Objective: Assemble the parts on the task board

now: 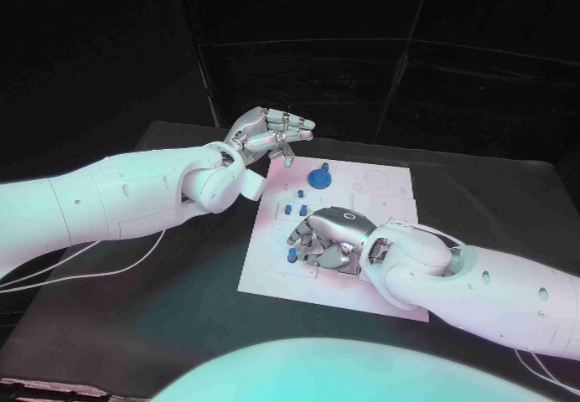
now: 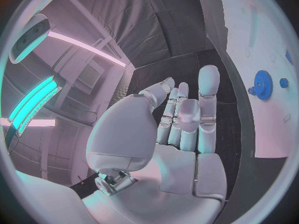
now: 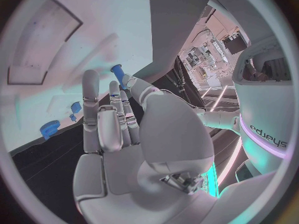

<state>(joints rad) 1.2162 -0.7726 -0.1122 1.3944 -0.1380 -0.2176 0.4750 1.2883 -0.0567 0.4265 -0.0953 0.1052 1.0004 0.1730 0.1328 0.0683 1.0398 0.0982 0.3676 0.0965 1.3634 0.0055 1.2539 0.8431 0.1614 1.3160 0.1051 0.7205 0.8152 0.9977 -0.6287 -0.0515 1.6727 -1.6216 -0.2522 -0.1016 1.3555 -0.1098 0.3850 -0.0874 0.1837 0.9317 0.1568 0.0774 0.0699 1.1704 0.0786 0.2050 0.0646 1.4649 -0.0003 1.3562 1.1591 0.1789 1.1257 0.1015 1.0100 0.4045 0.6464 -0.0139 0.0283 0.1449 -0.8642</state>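
The white task board (image 1: 377, 199) lies in the middle of the black table. A blue gear (image 1: 319, 177) (image 2: 262, 84) stands near its far left corner, with small blue pegs (image 1: 296, 203) just nearer. My right hand (image 1: 333, 239) hovers palm down well above the board's left half, fingertips by more small blue pieces (image 1: 296, 252). In the right wrist view its fingers (image 3: 92, 102) are side by side and partly bent and its palm is empty; a blue peg (image 3: 116, 71) stands just past the fingertips. My left hand (image 1: 268, 132) hovers above the table beyond the board's far left corner, loosely bent and holding nothing (image 2: 187, 119).
Bare black table (image 1: 157, 293) surrounds the board on all sides. The board's right half carries shallow outlines and recesses (image 1: 385, 180). A thin white cable (image 1: 109, 264) trails on the table under my left arm.
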